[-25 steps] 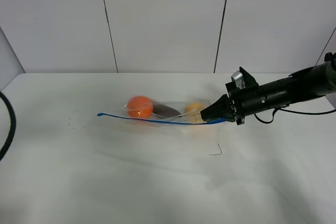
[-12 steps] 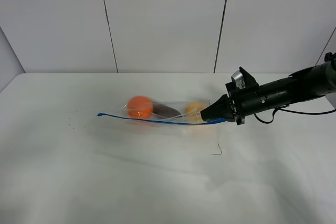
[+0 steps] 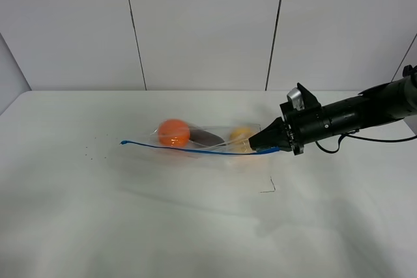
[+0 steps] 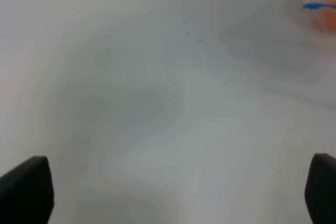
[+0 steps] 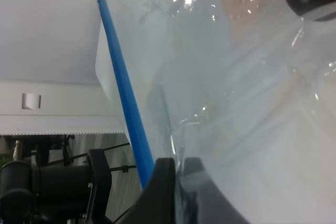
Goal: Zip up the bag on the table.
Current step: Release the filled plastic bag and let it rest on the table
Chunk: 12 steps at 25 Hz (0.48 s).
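White table [image 3: 195, 226] under bag [image 3: 215, 136]; right gripper [image 3: 257, 143] clamping

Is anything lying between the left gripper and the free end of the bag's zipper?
Nothing visible. Only bare table lies between the open left gripper and the blue zipper tip of the bag; a few tiny specks dot the surface.

The right arm [image 3: 355, 114] is seen as a chain of matt black cylindrical segments, narrowed to a dark, pointed wedge at the right gripper [image 3: 257, 142]. Just behind the right gripper a blocky black housing [image 3: 301, 125] is topped by a small grey bracket [image 3: 296, 99], and a thin black cable [image 3: 333, 148] is looped beneath it and trailed further back. Of the left gripper [image 4: 170, 195] only two blurred black fingertips [image 4: 25, 191] with rounded corners are shown.
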{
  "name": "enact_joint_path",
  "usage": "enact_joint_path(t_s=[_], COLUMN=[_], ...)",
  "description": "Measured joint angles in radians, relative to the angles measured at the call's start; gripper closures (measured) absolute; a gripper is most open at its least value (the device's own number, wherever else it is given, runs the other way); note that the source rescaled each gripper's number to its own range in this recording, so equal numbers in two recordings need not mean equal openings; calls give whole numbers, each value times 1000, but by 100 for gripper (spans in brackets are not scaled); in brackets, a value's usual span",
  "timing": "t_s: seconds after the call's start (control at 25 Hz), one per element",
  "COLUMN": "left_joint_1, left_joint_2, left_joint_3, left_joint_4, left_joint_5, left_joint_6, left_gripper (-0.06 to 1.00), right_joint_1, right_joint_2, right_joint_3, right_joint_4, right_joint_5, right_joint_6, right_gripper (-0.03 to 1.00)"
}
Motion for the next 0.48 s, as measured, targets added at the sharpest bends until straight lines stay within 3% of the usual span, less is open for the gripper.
enact_joint_path(t_s=[0.48], left_joint_1=[0], left_joint_2=[-4], left_joint_3=[1], left_joint_4=[-14], left_joint_5=[4], left_joint_6=[0], left_gripper=[-6], right_joint_1=[0], right_joint_2=[0], right_joint_3=[0], right_joint_4=[0], right_joint_5=[0], right_joint_6=[-3], right_gripper=[97])
